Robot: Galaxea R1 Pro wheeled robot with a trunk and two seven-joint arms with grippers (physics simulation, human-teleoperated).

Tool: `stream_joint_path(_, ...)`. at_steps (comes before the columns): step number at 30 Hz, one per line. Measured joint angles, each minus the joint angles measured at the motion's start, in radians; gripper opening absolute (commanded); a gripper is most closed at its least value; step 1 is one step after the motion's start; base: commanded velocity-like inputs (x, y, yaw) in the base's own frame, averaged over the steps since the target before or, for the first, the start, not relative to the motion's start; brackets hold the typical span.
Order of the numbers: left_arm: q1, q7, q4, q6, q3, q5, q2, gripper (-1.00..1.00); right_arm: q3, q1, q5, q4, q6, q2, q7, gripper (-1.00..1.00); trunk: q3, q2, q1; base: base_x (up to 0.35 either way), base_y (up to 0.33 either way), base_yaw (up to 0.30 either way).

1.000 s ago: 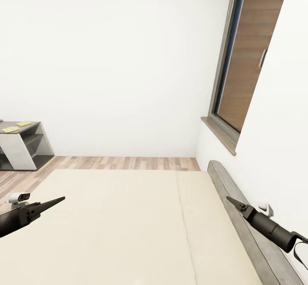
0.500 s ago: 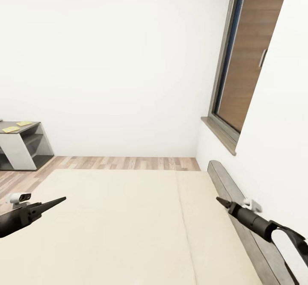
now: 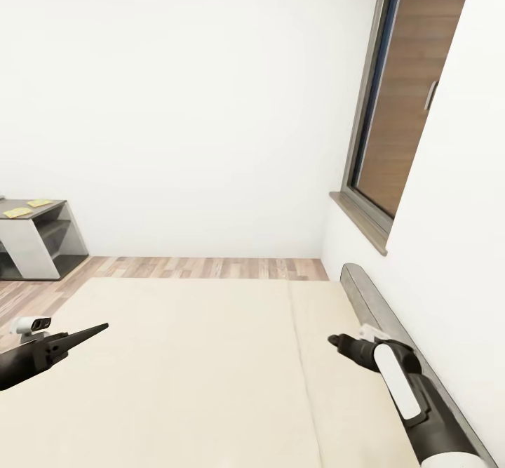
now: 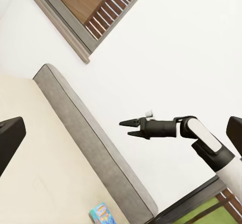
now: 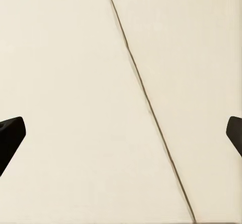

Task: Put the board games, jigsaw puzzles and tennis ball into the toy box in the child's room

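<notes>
A small blue board game [image 4: 101, 213] lies on the bed's cream mattress [image 3: 196, 370], close to the dark grey headboard [image 3: 379, 306]. My left gripper [image 3: 104, 327] hovers over the mattress's left part, and its fingers [image 4: 10, 138] stand wide apart, holding nothing. Over the mattress's right side, beside the headboard, my right gripper [image 3: 335, 342] [image 4: 124, 128] is open and empty. It looks down on bare mattress [image 5: 75, 83] and a seam. Far left, an end of the table [image 3: 42, 233] carries two thin yellowish squares, the jigsaw puzzles [image 3: 17, 212]. The toy box and tennis ball are out of view.
A white wall stands behind the bed, and a strip of wood floor [image 3: 210, 268] runs between them. On the right wall, a window [image 3: 407, 103] with a grey sill [image 3: 361, 219] is above the headboard.
My right arm has swung left from over the headboard to over the mattress, and its white forearm now shows. The left arm and the camera have not moved.
</notes>
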Motion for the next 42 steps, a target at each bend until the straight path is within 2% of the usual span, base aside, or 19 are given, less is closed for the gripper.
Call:
stream_joint_path(6,0.000,0.000,0.000,0.000,0.000,0.000,-0.001,1.00,0.002,-0.011,0.009,0.012,0.003,0.011,-0.015,1.00,0.000,0.000,0.000,0.000,0.000,0.000)
stream_joint_path(20,0.000,0.000,-0.004,0.000,-0.001,0.001,-0.013,1.00,0.002,-0.016,0.013,0.022,0.004,0.012,-0.025,1.00,0.000,0.000,0.000,0.000,0.000,0.000)
stream_joint_path(22,0.000,0.000,-0.006,0.000,-0.001,0.001,-0.021,1.00,0.002,-0.021,0.012,0.026,0.006,0.012,-0.048,1.00,0.000,0.000,0.000,0.000,0.000,0.000)
stream_joint_path(26,0.000,0.000,-0.022,0.001,-0.004,0.002,-0.048,1.00,0.005,-0.049,0.009,0.066,0.007,0.014,-0.141,1.00,0.000,0.000,0.000,0.000,0.000,0.000)
stream_joint_path(28,0.000,0.000,-0.035,0.003,-0.018,0.002,-0.064,1.00,0.012,-0.071,0.008,0.108,0.008,0.015,-0.194,1.00,0.000,0.000,0.000,0.000,0.000,0.000)
stream_joint_path(30,-0.001,0.000,-0.043,0.009,-0.046,0.001,-0.081,1.00,0.027,-0.097,0.007,0.151,0.008,0.017,-0.240,1.00,0.000,0.000,0.000,0.000,0.000,0.000)
stream_joint_path(35,-0.009,0.014,-0.049,0.049,-0.174,-0.004,-0.136,1.00,0.071,-0.136,0.007,0.227,0.008,0.021,-0.296,1.00,0.000,0.000,0.000,0.000,0.000,0.000)
stream_joint_path(38,-0.010,0.056,-0.044,0.064,-0.202,-0.008,-0.146,1.00,0.076,-0.141,0.004,0.237,0.008,0.015,-0.301,1.00,0.000,0.000,0.000,0.000,0.000,0.000)
stream_joint_path(39,-0.010,0.095,-0.040,0.070,-0.211,-0.013,-0.149,1.00,0.077,-0.143,0.001,0.241,0.008,0.012,-0.300,1.00,0.000,0.000,0.000,0.000,0.000,0.000)
stream_joint_path(42,-0.010,0.162,-0.036,0.077,-0.217,-0.013,-0.149,1.00,0.078,-0.145,-0.001,0.247,0.008,0.009,-0.301,1.00,0.000,0.000,0.000,0.000,0.000,0.000)
